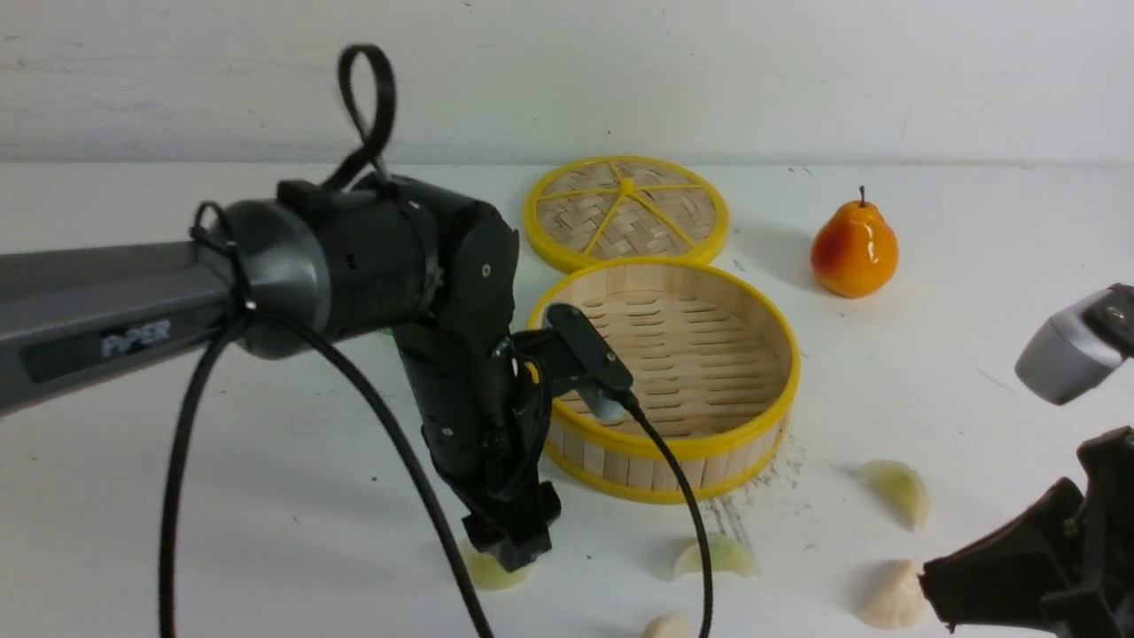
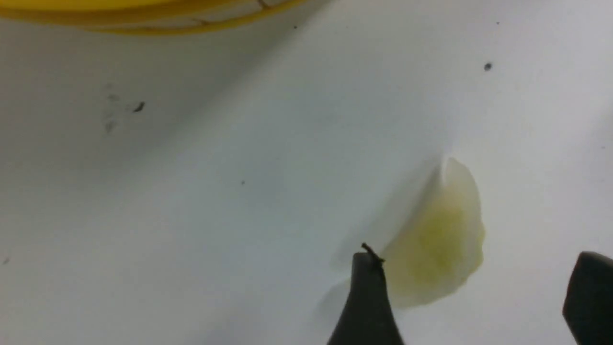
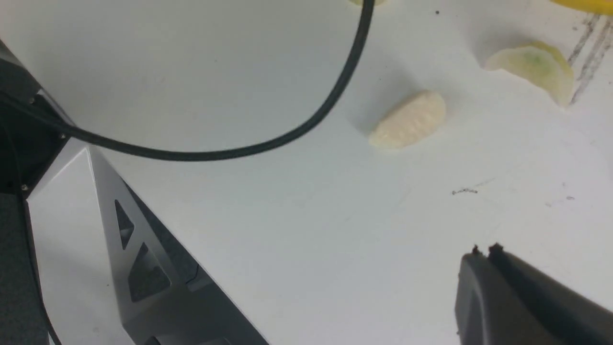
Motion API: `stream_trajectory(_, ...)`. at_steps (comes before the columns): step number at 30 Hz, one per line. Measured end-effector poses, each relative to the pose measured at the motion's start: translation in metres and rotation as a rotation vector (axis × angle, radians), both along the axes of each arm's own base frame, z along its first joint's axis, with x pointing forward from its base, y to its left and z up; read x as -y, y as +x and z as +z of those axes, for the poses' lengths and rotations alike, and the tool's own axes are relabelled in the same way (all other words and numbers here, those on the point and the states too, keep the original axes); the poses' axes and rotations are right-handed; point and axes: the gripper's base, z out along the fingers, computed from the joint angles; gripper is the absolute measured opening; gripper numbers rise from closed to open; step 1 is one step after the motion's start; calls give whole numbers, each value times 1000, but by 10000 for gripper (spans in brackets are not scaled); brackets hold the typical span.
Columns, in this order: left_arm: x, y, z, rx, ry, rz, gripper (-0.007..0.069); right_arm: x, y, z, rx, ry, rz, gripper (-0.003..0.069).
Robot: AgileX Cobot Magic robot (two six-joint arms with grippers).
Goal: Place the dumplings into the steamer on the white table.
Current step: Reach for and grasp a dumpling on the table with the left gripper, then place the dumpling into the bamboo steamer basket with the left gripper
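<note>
View from between the arms: my left gripper (image 1: 514, 545) stands low at the white table (image 1: 930, 381), just in front of the steamer (image 1: 682, 447), a round shallow bamboo tray with a slatted floor and yellow rims.

Left wrist view: the left gripper (image 2: 479, 263) has its jaws apart. One of the dumplings (image 2: 438, 244), a pale translucent cream-green crescent, lies flat on the table between them. It sits close against one fingertip (image 2: 366, 287) and clear of the other, so I have no grip on it.

All five dumplings lie on the table outside the steamer, on its near side:
- one at the left gripper (image 1: 492, 574)
- one greenish, just right of the black cable (image 1: 722, 556)
- one at the lower edge (image 1: 664, 627)
- one further right (image 1: 899, 492)
- one cream, beside my right gripper (image 1: 890, 595)

Right wrist view: the right gripper (image 3: 483, 251) has its jaws together and holds nothing. It hangs over bare table, well apart from a ridged cream dumpling (image 3: 409, 120).

Background: a flat woven bamboo disc with yellow spokes (image 1: 625, 213) touches the steamer's far rim. A glossy orange-yellow pear (image 1: 853, 251) stands upright to its right.
</note>
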Motion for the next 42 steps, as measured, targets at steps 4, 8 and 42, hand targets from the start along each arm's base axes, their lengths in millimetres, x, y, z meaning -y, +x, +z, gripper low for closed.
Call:
stream_trajectory(4,4,5,-31,-55,40,-17,480,0,0,-1,-2,-2,-3,0)
stream_trajectory(8,5,8,-41,-73,55,-10,393,1,0,-3,2,-17,-3,1)
stream_trajectory(42,87,119,36,137,-579,724,202,7,-39,23,107,7,1,20)
